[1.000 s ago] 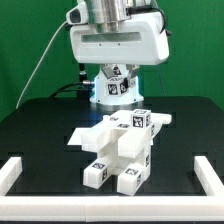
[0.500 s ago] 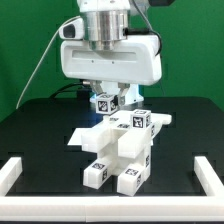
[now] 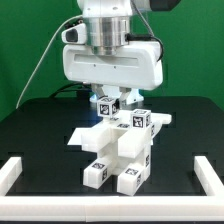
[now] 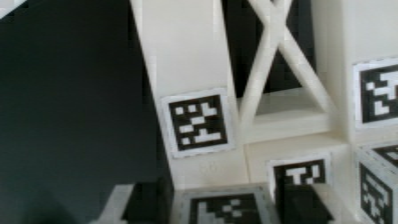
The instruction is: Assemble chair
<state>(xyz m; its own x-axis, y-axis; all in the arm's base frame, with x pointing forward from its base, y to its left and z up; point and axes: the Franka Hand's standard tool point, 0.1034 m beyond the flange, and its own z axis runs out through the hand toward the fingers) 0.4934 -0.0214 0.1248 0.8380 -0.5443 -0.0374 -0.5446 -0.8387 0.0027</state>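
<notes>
The partly built chair (image 3: 121, 152) stands on the black table: matte white blocks and a flat panel with black-and-white tags. My gripper (image 3: 108, 104) hangs just above its back left part and is shut on a small white tagged cube (image 3: 108, 105). In the wrist view the cube (image 4: 222, 207) sits between my dark fingers (image 4: 143, 198), with the chair's bars and tagged blocks (image 4: 199, 124) close below. Whether the cube touches the chair I cannot tell.
White border rails lie at the front left (image 3: 14, 172), the front right (image 3: 209, 176) and along the front (image 3: 110, 217) of the table. A grey cable (image 3: 38, 70) hangs at the exterior view's left, in front of a green backdrop.
The gripper has come down with the cube, from well above the chair to just over its back left part. The chair has not moved.
</notes>
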